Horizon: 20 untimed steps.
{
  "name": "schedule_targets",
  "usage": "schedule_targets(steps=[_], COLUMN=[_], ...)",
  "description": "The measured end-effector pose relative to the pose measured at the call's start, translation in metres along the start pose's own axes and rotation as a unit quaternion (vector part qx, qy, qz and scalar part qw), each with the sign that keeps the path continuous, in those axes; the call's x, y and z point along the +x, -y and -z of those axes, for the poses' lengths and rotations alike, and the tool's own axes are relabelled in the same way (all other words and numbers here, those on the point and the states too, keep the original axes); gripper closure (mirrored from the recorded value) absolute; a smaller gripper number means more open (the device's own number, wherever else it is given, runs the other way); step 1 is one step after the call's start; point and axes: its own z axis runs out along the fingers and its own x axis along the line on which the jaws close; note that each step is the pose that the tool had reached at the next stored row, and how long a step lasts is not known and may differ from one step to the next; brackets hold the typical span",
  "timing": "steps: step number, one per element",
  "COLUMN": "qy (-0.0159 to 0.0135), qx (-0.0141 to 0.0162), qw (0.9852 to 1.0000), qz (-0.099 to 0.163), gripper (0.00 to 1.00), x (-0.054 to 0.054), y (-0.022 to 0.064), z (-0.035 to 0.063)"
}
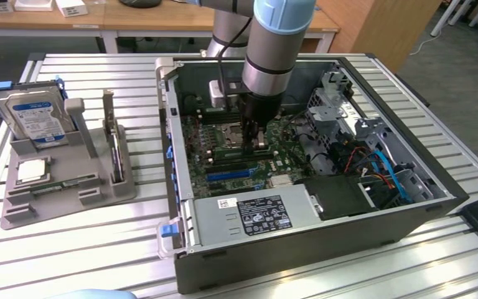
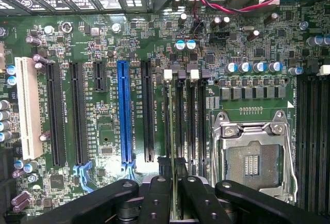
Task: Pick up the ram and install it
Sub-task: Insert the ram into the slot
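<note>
over the dimm slots [image 2: 192, 121], end effector [image 2: 174, 166] tight around the ram [image 2: 171, 131], white slot lettering [image 2: 156, 111] illegible

This is a robotics lab or workshop. A silver and light-blue robot arm [image 1: 271, 56] reaches into an open black desktop computer case [image 1: 305, 252] on a slatted aluminium tabletop [image 1: 73, 249]. A grey plastic parts holder [image 1: 98, 180] stands beside the case, and wooden desks [image 1: 156, 25] line the background.
</note>
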Motion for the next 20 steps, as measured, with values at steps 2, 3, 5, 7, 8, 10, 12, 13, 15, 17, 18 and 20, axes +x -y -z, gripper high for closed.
schedule_targets(steps=[2,3,5,7,8,10,12,13,15,17,18,20], qy=[0.0000,0.0000,0.0000,0.0000,0.0001,0.0001,0.0000,0.0000,0.0000,0.0001,0.0001,0.0000], qx=[0.0000,0.0000,0.0000,0.0000,0.0000,0.0000,0.0000,0.0001,0.0000,0.0001,0.0001,0.0000], qw=[1.0000,1.0000,1.0000,1.0000,1.0000,1.0000,1.0000,1.0000,1.0000,1.0000,1.0000,1.0000], qz=[0.000,0.000,0.000,0.000,0.000,0.000,0.000,0.000,0.000,0.000,0.000,0.000], gripper=[0.86,0.86,0.86,0.86,0.86,0.86,0.86,0.86,0.86,0.86,0.86,0.86], x=[0.0000,0.0000,0.0000,0.0000,0.0000,0.0001,0.0001,0.0001,0.0001,0.0001,0.0001,0.0001], y=[-0.0001,-0.0001,-0.0004,-0.0008,-0.0010,-0.0011,-0.0012,-0.0012,-0.0012,-0.0012,-0.0012,-0.0012], z=[-0.0002,-0.0003,-0.0004,-0.0005,-0.0006,-0.0008,-0.0011,-0.0012,-0.0015,-0.0019,-0.0020,-0.0021])
